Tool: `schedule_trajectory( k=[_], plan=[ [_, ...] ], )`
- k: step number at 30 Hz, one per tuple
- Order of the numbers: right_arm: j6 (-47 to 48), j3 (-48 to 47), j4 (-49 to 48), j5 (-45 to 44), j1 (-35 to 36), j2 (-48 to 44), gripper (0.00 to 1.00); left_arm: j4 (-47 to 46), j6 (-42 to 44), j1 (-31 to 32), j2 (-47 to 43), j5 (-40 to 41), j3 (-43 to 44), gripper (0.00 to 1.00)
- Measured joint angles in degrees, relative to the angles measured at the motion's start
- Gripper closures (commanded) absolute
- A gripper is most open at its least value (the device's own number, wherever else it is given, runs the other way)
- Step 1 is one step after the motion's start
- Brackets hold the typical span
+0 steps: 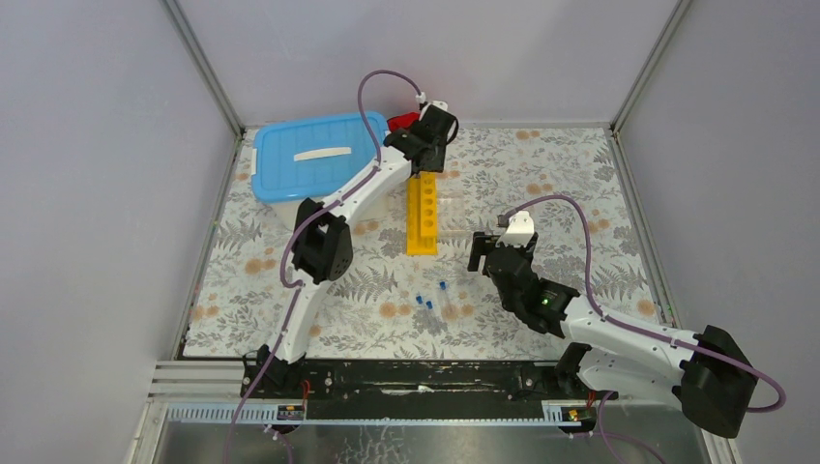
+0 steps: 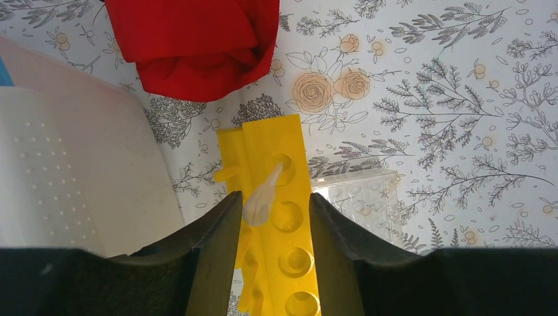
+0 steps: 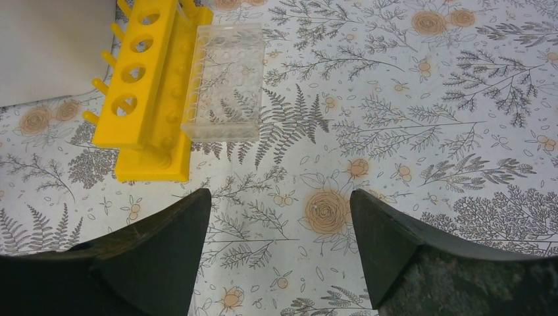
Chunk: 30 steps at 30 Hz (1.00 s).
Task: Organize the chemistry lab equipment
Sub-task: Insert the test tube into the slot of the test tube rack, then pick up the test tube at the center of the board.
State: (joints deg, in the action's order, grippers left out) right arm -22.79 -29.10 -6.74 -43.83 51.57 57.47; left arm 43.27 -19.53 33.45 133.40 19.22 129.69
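The overhead camera looks down from six o'clock, distant. Both wrist cameras look down from close, sharing the yellow rack and, apparently, the clear holder.

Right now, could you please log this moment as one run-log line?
left end effector: open over yellow rack | clear tube: tilted in rack hole | right end effector: open, empty

The left arm stretches far forward from its base. Its elbow is raised midway, the forearm runs up and to the right, and the wrist bends downward. The left gripper points down, and its fingers stand apart with a moderate gap between them. The right arm lies low, extending from its base at the right toward the centre. The right gripper faces forward and left, tilted down, with its jaws spread wide.
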Motion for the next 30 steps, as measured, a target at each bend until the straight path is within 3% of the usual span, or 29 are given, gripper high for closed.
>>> schedule_trajectory(
  k=[7,15,22,30],
  plan=[
    [0.24,-0.42,1.6,0.46,0.0,0.33,0.14,0.02,-0.04,0.81,-2.08,0.52,-0.59,0.44],
    [1.53,-5.38,4.94,5.53,-0.09,6.05,0.16,-0.44,-0.98,1.49,-13.16,3.34,-6.16,0.39],
    [2.58,-7.1,8.61,9.33,1.6,8.26,0.21,-1.68,-3.3,1.49,-23.87,5.4,-17.57,0.39],
    [1.38,-10.27,12.96,9.27,10.8,12.59,0.3,-3.85,-7.17,1.49,-36.0,5.38,-35.6,0.38]
  ],
)
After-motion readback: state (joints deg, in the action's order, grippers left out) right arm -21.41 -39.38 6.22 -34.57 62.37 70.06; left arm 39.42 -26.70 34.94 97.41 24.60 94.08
